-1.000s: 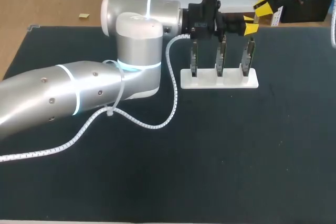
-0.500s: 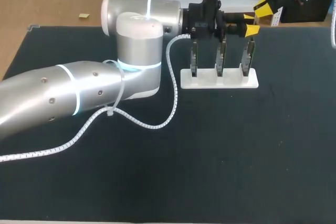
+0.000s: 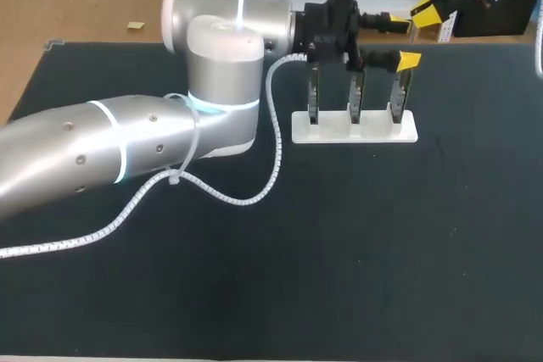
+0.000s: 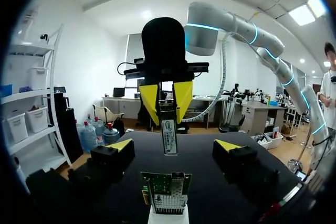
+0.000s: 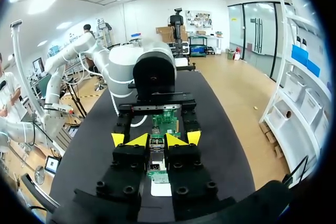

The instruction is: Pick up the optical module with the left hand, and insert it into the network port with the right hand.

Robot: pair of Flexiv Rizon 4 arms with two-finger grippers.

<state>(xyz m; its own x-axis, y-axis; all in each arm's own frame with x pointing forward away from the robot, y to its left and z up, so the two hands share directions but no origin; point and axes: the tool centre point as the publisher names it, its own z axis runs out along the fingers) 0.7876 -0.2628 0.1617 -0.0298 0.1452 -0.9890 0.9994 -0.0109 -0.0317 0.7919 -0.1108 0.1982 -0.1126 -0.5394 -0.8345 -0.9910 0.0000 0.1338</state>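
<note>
Near the far edge of the dark desk (image 3: 382, 235), the optical module (image 4: 169, 129) is being gripped by the closed right hand (image 4: 166, 114), close to a green circuit board (image 4: 165, 192) on a white stand (image 3: 356, 127). The left hand (image 4: 174, 148) is being held open, its fingers (image 4: 118, 153) well apart from the module.

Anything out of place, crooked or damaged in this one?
Nothing stands out. The three boards stand upright in the white rack, and the optical module sits straight between the fingers of the right gripper.
</note>
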